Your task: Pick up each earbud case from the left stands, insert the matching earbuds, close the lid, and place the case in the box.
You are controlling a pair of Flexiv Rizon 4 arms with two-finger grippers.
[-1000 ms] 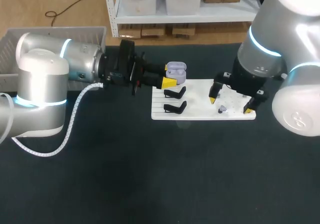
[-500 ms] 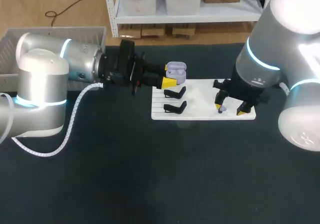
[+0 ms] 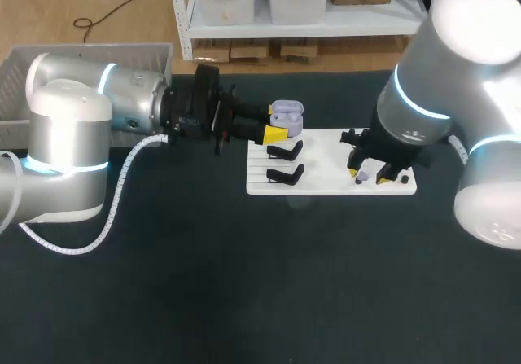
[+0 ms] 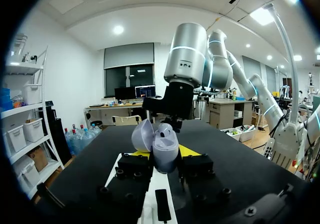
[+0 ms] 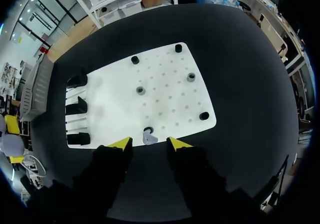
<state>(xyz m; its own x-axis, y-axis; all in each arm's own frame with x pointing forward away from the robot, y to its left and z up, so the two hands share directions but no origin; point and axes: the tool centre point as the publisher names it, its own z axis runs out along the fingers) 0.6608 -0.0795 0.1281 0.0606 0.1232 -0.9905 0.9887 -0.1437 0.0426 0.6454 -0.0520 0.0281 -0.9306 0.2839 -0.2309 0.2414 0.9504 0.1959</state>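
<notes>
Tabletop: dark and matte, with a white board (image 3: 326, 186) lying between the two arms.
Left pincer (image 4: 165, 153): closed on the earbud case (image 4: 165, 145). The yellow tips press it from two sides and hold it upright in the air, off the board.
Case lid: open, swung back to one side above the left pincer.
Inside of the case: the lid and the body hide the wells, so I cannot tell if an earbud already sits there.
Right pincer (image 3: 369, 174): open and lowered close to the board, with one tip on each side of a small grey earbud (image 5: 149, 138). Neither tip touches it.
Earbud: at the board's edge nearest the right pincer, directly between its tips.
Stands (image 5: 77, 106): three black ones in a row, well to the side of the right pincer, and none of them carries a case.
Pegs (image 5: 140, 90): a few small dark ones on the board ahead of the right pincer.
Box (image 3: 89, 49): the pale crate behind the left arm, well apart from the left pincer. The arm hides its inside.
Done: the case is off its stand, opened and presented, and the right pincer is in place around the earbud.
Left: I judge the step in hand is grasping this earbud. After that come carrying it to the case, inserting it, closing the lid and placing the case in the box.
</notes>
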